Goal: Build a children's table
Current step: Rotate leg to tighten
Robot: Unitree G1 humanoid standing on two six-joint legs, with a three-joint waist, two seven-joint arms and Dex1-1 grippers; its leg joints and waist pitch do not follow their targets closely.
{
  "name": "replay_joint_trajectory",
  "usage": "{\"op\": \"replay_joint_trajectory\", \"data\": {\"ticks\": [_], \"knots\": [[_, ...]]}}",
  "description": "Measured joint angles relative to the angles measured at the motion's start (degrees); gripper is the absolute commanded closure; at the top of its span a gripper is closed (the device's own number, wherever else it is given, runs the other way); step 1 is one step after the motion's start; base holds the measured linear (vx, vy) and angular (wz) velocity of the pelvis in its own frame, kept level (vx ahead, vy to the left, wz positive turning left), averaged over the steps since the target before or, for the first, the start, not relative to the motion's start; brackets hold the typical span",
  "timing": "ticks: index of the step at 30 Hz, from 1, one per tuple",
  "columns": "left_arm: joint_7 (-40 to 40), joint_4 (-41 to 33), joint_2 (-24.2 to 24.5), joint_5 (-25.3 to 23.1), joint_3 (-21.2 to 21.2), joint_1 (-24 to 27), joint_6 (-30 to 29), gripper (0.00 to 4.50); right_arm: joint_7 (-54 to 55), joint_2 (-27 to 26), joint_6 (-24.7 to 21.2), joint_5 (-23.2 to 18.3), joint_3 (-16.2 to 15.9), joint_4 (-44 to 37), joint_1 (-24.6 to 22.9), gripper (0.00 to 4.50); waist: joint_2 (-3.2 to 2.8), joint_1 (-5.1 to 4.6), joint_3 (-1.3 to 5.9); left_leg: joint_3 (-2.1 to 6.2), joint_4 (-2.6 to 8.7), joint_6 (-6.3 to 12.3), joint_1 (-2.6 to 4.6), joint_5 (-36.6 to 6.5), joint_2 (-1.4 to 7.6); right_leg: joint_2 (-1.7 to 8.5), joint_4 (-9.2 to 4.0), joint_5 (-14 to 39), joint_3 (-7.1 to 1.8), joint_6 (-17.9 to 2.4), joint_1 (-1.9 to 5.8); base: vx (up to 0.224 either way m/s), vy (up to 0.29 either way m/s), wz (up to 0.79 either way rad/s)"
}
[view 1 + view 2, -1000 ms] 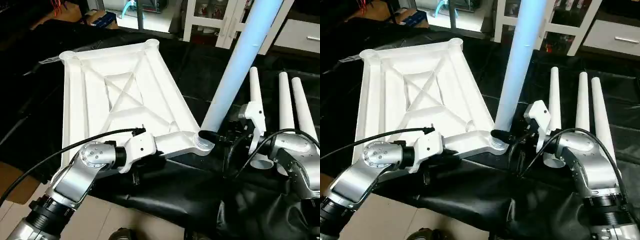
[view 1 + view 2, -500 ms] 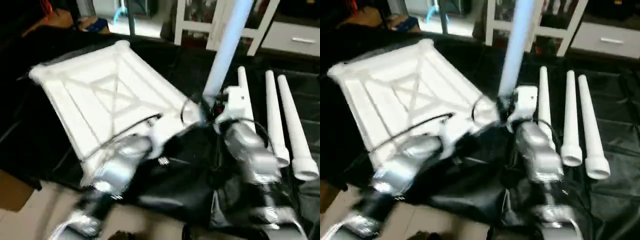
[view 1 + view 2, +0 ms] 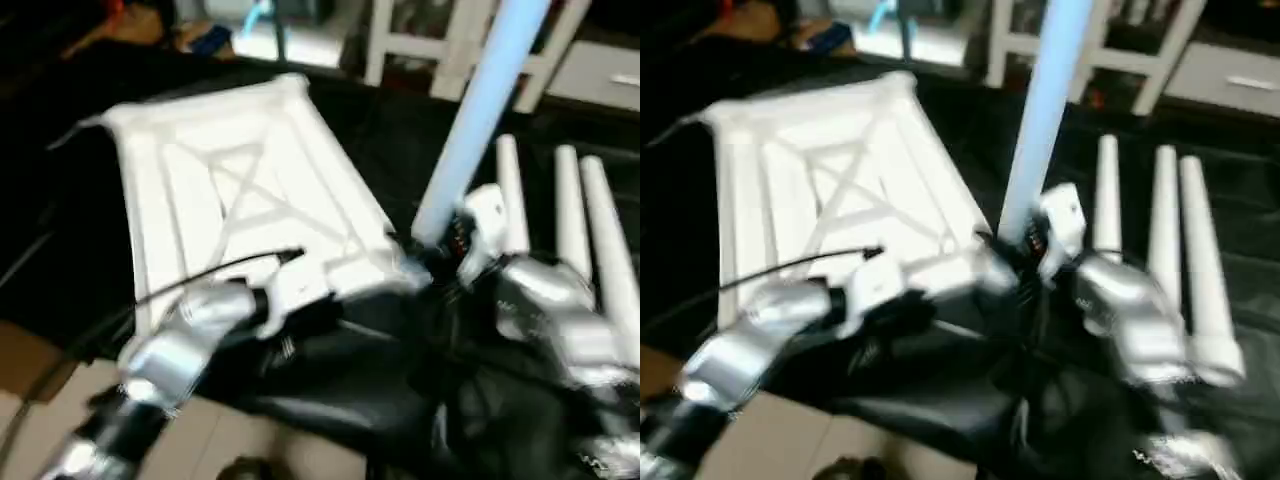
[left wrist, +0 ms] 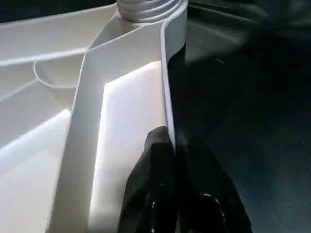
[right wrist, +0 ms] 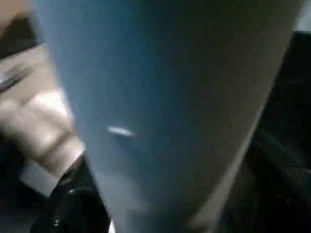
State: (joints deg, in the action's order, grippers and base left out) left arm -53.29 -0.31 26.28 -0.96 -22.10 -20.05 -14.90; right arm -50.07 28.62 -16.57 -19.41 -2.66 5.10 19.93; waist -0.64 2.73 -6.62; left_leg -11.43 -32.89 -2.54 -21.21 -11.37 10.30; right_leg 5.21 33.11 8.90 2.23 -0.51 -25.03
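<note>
1. the white tabletop [image 3: 240, 200] lies upside down on the black-draped work table [image 3: 60, 250], its x-ribbed underside facing up.
2. the left gripper [image 4: 177, 145] is pinched tight on the tabletop's thin side rim; in the left wrist view one black finger [image 4: 153, 184] sits inside the rim and the other outside it, over the black cloth.
3. that grip is on the near edge of the tabletop, a little way along the rim from the ribbed corner socket [image 4: 146, 7].
4. a long white tube leg [image 3: 480, 110] stands tilted at the tabletop's near right corner, its top leaning away and to the right, out past the picture's top edge.
5. the right gripper [image 3: 440, 255] is at the foot of that leg, just beside the corner; the right wrist view has the tube right up against the camera, and i cannot tell whether the fingers are apart or clamped on it.
6. three more tube legs [image 3: 570, 200] lie side by side on the black cloth to the right of the upright one, near the right forearm and apart from the tabletop.
</note>
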Motion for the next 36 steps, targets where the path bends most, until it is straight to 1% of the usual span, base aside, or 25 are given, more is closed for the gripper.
{"op": "replay_joint_trajectory", "data": {"ticks": [4,7,9,13,14,15,17,19,21,22,24,27,29,32,33,34,36], "knots": [[-2.67,-0.27,1.81,1.70,1.19,0.97,0.72,4.50,-4.19,2.14,-0.05,-0.59,0.22,-1.77,-1.28,1.23,0.03,-0.22,0.02,-0.05,-0.02,0.23,0.00,-0.14,0.02,0.00,0.04,0.15,0.02,-0.24,-0.01,0.031,0.005,0.00],[-2.82,0.15,2.54,1.83,1.47,1.29,2.22,4.50,-5.55,2.74,1.25,-0.28,0.01,-1.65,-1.77,1.23,0.02,-0.44,0.01,-0.05,-0.08,0.23,0.06,-0.13,0.02,0.01,0.04,0.16,0.00,-0.26,0.07,0.000,0.000,0.00],[-2.74,0.70,2.64,1.74,1.44,1.27,2.95,4.50,-5.87,3.05,1.59,-0.25,-0.08,-1.46,-1.83,1.57,0.02,-0.59,0.01,-0.06,-0.17,0.20,0.13,-0.12,0.02,0.02,0.08,0.15,-0.05,-0.28,0.16,0.000,0.000,0.00],[-2.72,1.19,2.64,1.68,1.40,1.17,3.55,4.50,-6.16,2.98,1.53,-0.54,-0.30,-1.44,-1.87,1.70,0.02,-0.73,0.02,-0.07,-0.29,0.16,0.13,-0.10,0.00,0.04,0.13,0.12,-0.11,-0.31,0.19,0.000,0.000,0.00],[-2.75,1.18,2.63,1.70,1.38,1.19,3.55,4.50,-6.14,2.89,1.40,-0.66,-0.30,-1.41,-1.89,1.96,0.02,-0.73,0.02,-0.07,-0.29,0.16,0.13,-0.10,0.00,0.05,0.13,0.12,-0.11,-0.31,0.20,0.000,0.000,0.00],[-2.82,1.17,2.63,1.72,1.38,1.23,3.55,4.50,-6.15,2.73,1.17,-0.81,-0.27,-1.41,-1.90,2.00,0.01,-0.74,0.02,-0.07,-0.29,0.16,0.13,-0.09,-0.01,0.05,0.15,0.12,-0.11,-0.31,0.20,0.000,0.000,0.00],[-2.84,1.18,2.64,1.73,1.44,1.23,3.56,4.50,-6.17,1.73,0.83,-1.23,-0.25,-1.41,-2.09,2.01,0.03,-0.75,0.03,-0.07,-0.32,0.16,0.14,-0.09,0.00,0.05,0.25,0.12,-0.10,-0.31,0.18,0.000,0.000,0.00],[-2.83,1.28,2.63,1.74,1.44,1.21,3.62,4.50,-5.80,1.17,0.59,-1.42,-0.06,-1.11,-2.09,2.36,0.03,-0.75,0.03,-0.06,-0.41,0.16,0.14,-0.09,0.01,0.05,0.36,0.12,-0.10,-0.31,0.15,0.000,0.000,0.00],[-2.77,1.56,2.63,1.72,1.58,1.09,3.66,4.50,-4.83,0.31,0.22,-1.70,0.07,-0.83,-2.09,2.43,0.03,-0.90,0.04,-0.06,-0.53,0.16,0.15,-0.09,0.03,0.05,0.46,0.12,-0.11,-0.31,0.15,0.000,0.000,0.00],[-2.38,1.69,2.47,1.38,1.64,1.01,3.46,4.50,-3.54,-0.60,-0.27,-1.62,0.23,-0.61,-2.01,2.43,0.04,-0.99,0.06,-0.06,-0.57,0.16,0.18,-0.09,0.03,0.05,0.51,0.12,-0.12,-0.31,0.17,0.000,0.000,0.00],[-0.88,2.03,1.86,0.85,1.70,0.62,2.42,4.50,-0.07,-2.61,-1.10,-1.10,0.51,-0.18,-1.66,2.57,0.07,-1.17,0.06,-0.06,-0.78,0.06,0.23,-0.10,0.06,0.05,0.79,0.12,-0.16,-0.31,0.17,0.000,0.000,0.00],[5.00,2.76,-2.89,-2.06,1.92,-0.89,-2.22,4.50,12.59,-9.84,-3.96,0.32,2.86,2.51,0.87,2.61,0.17,-1.78,0.12,0.01,-0.81,-0.58,0.27,-0.05,0.07,0.05,0.85,0.14,-0.13,-0.28,0.16,-0.019,-0.001,-0.02],[8.99,3.08,-6.95,-3.84,1.70,-1.84,-5.97,4.50,20.48,-14.04,-4.56,1.66,4.20,4.29,2.57,2.61,0.19,-2.21,0.12,0.07,-0.81,-0.74,0.27,0.04,0.06,0.05,0.82,0.25,-0.12,-0.09,0.16,-0.060,0.000,-0.06],[16.73,5.61,-14.88,-6.84,0.73,-4.41,-11.84,4.50,33.21,-19.30,-3.67,3.98,6.53,8.60,6.10,2.61,0.24,-2.42,0.15,0.13,-0.79,-0.80,0.31,0.08,0.02,0.05,0.59,0.30,-0.13,-0.02,0.18,0.000,0.000,0.00],[19.52,6.88,-18.06,-7.44,0.56,-5.29,-13.55,4.50,37.23,-20.99,-2.80,4.38,7.26,10.36,7.25,2.61,0.24,-2.45,0.17,0.16,-0.73,-0.80,0.29,0.08,0.01,0.05,0.33,0.31,-0.07,0.01,0.21,0.000,0.000,0.00],[21.53,7.75,-20.11,-7.67,0.55,-5.66,-14.10,4.50,39.56,-21.70,-2.23,4.57,7.90,11.54,8.02,2.61,0.26,-2.41,0.18,0.21,-0.64,-0.79,0.23,0.08,0.01,0.04,0.06,0.31,0.01,0.01,0.27,0.000,0.000,0.00],[23.94,9.52,-22.57,-7.75,0.21,-6.52,-14.50,4.50,42.39,-23.05,-0.42,5.50,9.06,14.41,9.55,2.61,0.45,-2.42,0.23,0.22,-0.58,-0.78,0.18,0.09,-0.02,0.04,-0.18,0.31,0.03,0.02,0.33,0.000,0.000,0.00]]}}
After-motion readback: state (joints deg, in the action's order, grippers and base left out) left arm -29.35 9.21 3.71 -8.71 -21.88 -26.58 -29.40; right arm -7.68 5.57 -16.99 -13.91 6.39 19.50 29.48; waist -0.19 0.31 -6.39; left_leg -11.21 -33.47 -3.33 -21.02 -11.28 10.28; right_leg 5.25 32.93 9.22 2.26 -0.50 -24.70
